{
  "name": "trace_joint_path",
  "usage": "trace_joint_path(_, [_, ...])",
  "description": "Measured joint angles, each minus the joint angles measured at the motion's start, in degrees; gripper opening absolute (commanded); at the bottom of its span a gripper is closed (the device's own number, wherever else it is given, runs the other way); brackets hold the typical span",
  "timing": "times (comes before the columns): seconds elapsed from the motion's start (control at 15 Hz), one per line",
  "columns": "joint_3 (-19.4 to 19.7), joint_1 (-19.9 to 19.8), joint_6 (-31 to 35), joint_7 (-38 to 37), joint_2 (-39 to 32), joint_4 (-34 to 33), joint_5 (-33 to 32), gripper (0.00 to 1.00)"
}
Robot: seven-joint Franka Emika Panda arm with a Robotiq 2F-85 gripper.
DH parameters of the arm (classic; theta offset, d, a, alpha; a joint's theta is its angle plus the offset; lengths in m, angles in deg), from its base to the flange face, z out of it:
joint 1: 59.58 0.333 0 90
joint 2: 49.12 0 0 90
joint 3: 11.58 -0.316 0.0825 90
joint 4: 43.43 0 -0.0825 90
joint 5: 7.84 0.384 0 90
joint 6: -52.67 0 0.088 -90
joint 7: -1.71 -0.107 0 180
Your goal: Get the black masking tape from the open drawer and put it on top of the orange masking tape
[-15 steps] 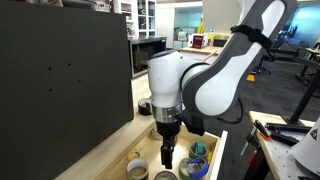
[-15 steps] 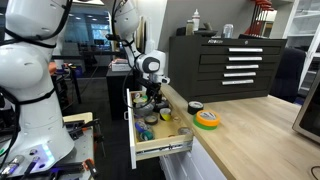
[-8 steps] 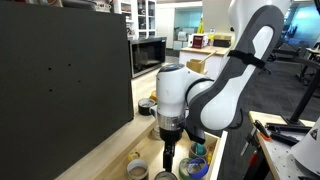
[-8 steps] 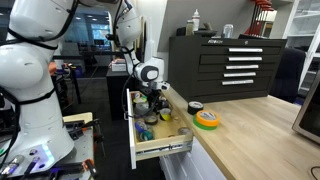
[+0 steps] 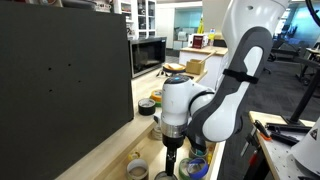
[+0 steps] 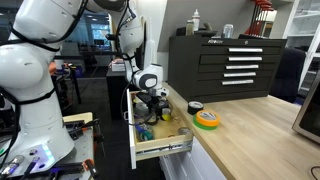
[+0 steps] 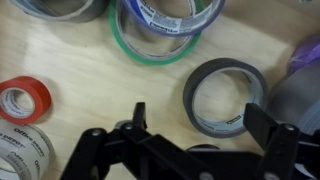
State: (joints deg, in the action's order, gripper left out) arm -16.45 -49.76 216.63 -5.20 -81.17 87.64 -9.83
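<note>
Over drawer (image 6: 164, 150): arm (image 5: 215, 105) bent, end effector (image 5: 169, 166) vert., jaws apart.

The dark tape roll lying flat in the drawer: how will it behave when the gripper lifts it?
The dark tape roll is a thick closed ring, so probably stiff and light. It lies flat, so it should not roll unless tipped on edge. Its smooth side may slip.
</note>
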Motion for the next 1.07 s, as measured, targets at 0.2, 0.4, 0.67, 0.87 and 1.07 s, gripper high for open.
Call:
trace_joint_path(0.2, [0.25,0.02,1.31,0.69,-2.09,-0.9,-0.1,1.0])
trace_joint_path(0.4, [0.75,0.31,1.71,1.59,-4.23,-2.72,-0.39,1.0])
trace_joint_path(0.67, [1.05,0.73,1.74,2.34,-7.06,-5.74,-0.78,1.0])
trace_joint_path(0.87, [1.21,0.92,1.74,2.56,-8.99,-7.59,-1.28,0.67])
trace_joint_path(1.07, [1.9,1.5,1.86,2.72,-10.15,-8.49,-1.77,0.45])
